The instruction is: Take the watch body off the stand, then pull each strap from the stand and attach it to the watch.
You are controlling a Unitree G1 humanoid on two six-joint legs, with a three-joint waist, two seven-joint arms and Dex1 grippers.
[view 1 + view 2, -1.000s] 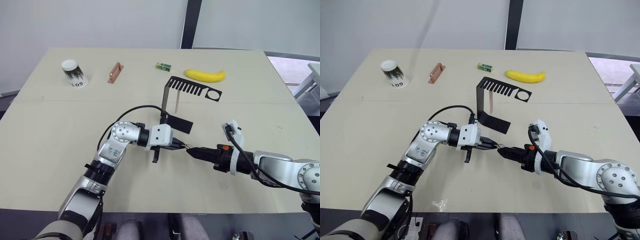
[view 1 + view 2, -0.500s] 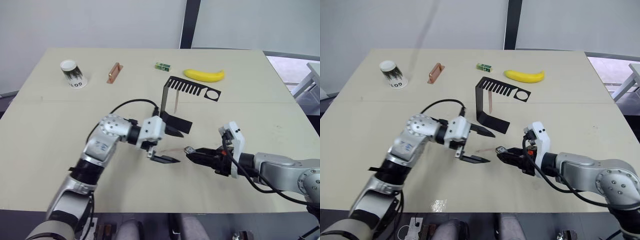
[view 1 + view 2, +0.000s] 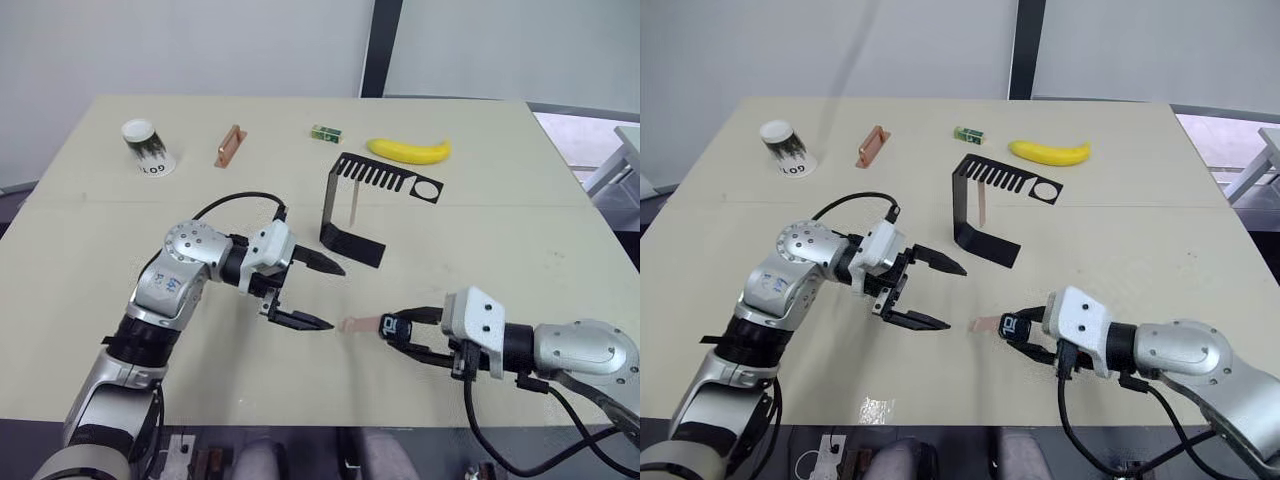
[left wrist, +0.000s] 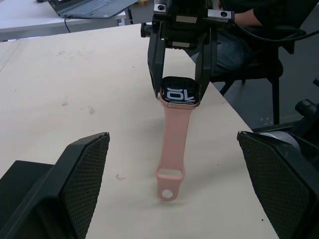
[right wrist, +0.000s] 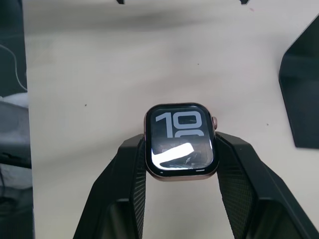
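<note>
Right gripper [image 5: 180, 164]: clamped on the small black rounded-square watch body [image 5: 180, 144], one black finger against each side edge; the lit screen shows white numerals.
Watch body location: off the stand, held low over the near part of the beige tabletop [image 3: 100, 250], right of centre, just ahead of the right wrist housing.
Attached strap [image 4: 173, 149]: one thin pinkish-tan band joined to the watch body at one end; it extends away from the right gripper toward the left gripper, its free end with the buckle holes on or just above the tabletop; contact cannot be confirmed.
Left gripper [image 3: 312, 293]: spread wide, holding nothing; its two black fingers point toward the free end of the attached strap, with a clear gap between fingertips and strap.
Stand [image 3: 352, 210]: black bent sheet-metal C-shaped bracket, flat foot on the table, thin upright, top plate with comb slots and a round hole; beyond both grippers.
Second strap [image 3: 981, 208]: thin pinkish-tan band hanging under the slotted top plate.
Far edge of table: white paper cup [image 3: 148, 146] standing on end, copper-brown grooved block [image 3: 229, 146], small green box [image 3: 326, 132], yellow banana [image 3: 408, 151].
</note>
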